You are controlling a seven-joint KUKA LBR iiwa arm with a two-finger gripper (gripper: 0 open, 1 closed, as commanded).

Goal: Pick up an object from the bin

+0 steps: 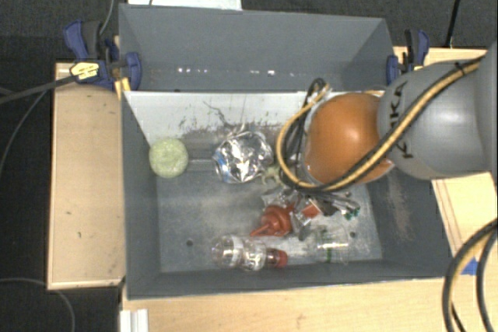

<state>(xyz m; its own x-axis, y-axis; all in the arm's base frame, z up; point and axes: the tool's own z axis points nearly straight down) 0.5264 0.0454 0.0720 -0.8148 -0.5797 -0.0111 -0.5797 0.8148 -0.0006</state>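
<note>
A pale green ball sits left of centre. To its right, apart, lies a crumpled foil wad. Lower centre, a clear bottle with a red end lies on its side.

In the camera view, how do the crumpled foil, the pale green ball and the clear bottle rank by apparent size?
1. crumpled foil
2. clear bottle, longer but slimmer, nearly equal
3. pale green ball

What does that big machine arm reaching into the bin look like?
A thick, rounded silver-grey arm with black lettering on its side. Its wrist wears a smooth orange dome-shaped cover, and black and yellow cables loop around it.
</note>
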